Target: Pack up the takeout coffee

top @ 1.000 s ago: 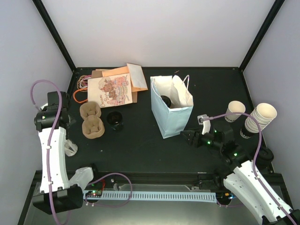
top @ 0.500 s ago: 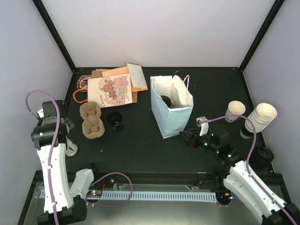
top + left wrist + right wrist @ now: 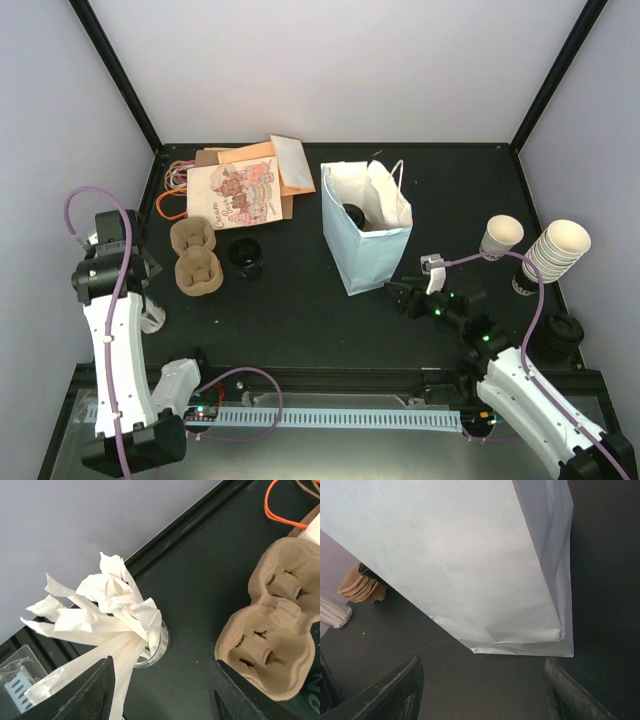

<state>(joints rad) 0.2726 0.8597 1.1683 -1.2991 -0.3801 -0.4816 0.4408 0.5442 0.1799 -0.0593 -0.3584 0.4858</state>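
Sitting left of the paper bag [image 3: 362, 255]: takeout coffee [image 3: 245, 253]. Jaws apart, empty on both — right gripper [image 3: 482, 680] beside bag, left gripper [image 3: 161, 682] far left of it.

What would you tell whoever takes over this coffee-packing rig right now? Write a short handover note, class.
Left gripper: open, empty, above the glass of paper-wrapped straws.
Right gripper: open, empty, facing the pale blue paper bag.
Things: one black-lidded coffee cup shows inside the bag; a second lidded cup stands on the table beside the pulp cup carrier.
Done: seemingly one cup bagged.
Left: bag the second cup, if it belongs to the order.
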